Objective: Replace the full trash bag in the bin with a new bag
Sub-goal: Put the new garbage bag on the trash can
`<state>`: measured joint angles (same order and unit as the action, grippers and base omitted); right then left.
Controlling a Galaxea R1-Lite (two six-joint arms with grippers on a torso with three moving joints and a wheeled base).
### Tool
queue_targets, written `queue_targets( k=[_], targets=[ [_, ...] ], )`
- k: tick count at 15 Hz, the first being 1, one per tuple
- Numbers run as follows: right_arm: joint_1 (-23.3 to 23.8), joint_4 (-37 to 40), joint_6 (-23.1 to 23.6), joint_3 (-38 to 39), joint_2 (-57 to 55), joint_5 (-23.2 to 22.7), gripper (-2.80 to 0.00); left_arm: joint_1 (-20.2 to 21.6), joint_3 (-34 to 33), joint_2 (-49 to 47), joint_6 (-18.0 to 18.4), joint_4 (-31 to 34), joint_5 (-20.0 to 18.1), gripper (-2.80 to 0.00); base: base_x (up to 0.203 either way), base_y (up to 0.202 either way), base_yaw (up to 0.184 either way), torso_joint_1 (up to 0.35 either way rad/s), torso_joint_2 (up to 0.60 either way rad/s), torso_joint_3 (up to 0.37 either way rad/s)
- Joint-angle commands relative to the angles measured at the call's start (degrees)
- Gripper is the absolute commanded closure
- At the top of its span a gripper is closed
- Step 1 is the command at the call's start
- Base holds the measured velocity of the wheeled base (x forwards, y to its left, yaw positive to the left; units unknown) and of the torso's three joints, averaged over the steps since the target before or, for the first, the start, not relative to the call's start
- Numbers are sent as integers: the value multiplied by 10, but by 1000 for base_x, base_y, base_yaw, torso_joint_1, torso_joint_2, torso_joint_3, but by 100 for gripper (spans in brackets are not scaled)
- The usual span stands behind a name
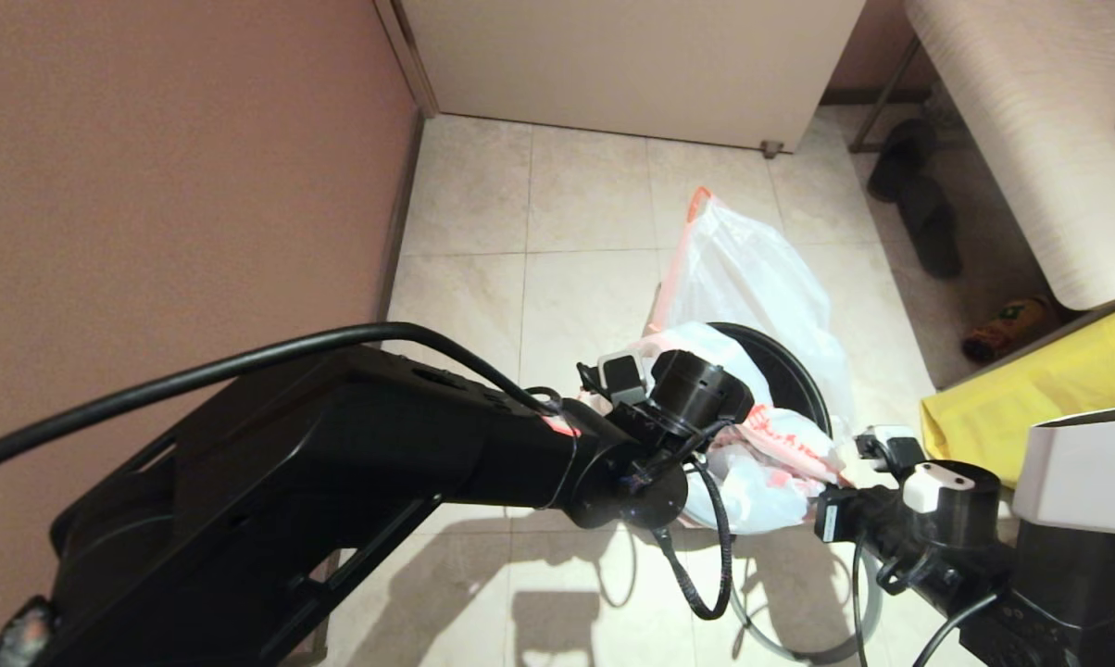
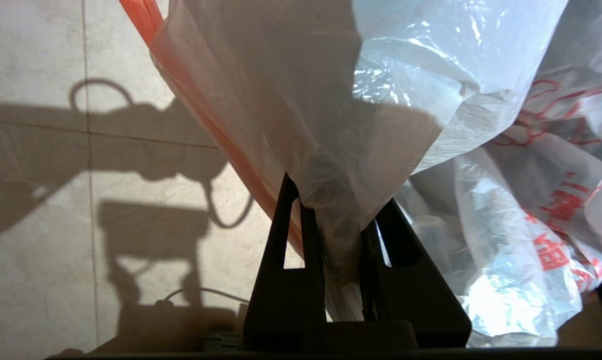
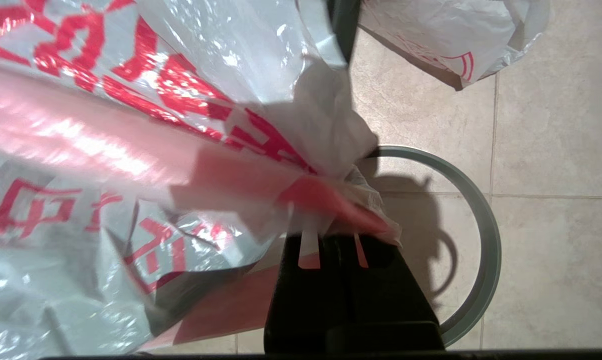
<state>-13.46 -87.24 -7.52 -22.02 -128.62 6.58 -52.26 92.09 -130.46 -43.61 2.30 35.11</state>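
Left hand (image 2: 341, 220), nearest the head camera, is clamped on a gathered fold of the new bag (image 1: 780, 454) over the bin (image 1: 784, 366). Right hand (image 3: 331, 237) pinches the bag's pink hem beside the loose hoop (image 3: 486, 240); full bag (image 1: 752, 269) sits on the floor behind the bin.

The new bag (image 1: 780, 454) is spread above the bin (image 1: 789, 371), the full trash bag (image 1: 752, 269) behind.

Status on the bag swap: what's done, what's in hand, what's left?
Done: the full trash bag sits on the floor behind the bin, and the grey hoop lies off on the tiles. In hand: left tool and right tool each pinch the new bag over the bin. Left: seat the bag, refit the hoop.
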Motion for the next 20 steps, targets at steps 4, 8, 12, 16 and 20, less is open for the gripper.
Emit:
queue_targets(
  k=[4, 8, 12, 16, 20],
  targets=[
    [18, -27, -18, -19, -11, 1, 0, -14, -63, 26, -2, -20, 1, 0, 0, 0, 0, 0, 0, 0],
    [15, -27, -24, -18, -18, -1, 0, -21, -88, 31, 1, -55, -4, 0, 0, 0, 0, 0, 0, 0],
    [15, -27, -63, -20, -6, -15, 0, -34, -119, 49, 21, -66, -21, 0, 0, 0, 0, 0, 0, 0],
    [18, -27, -105, -16, 34, -38, 0, -34, -172, 46, 67, -125, -36, 0, 0, 0, 0, 0, 0, 0],
    [31, -27, -116, -15, 44, -48, 0, -19, -189, 14, 75, -132, -36, 0, 0, 0, 0, 0, 0, 0]
  ],
)
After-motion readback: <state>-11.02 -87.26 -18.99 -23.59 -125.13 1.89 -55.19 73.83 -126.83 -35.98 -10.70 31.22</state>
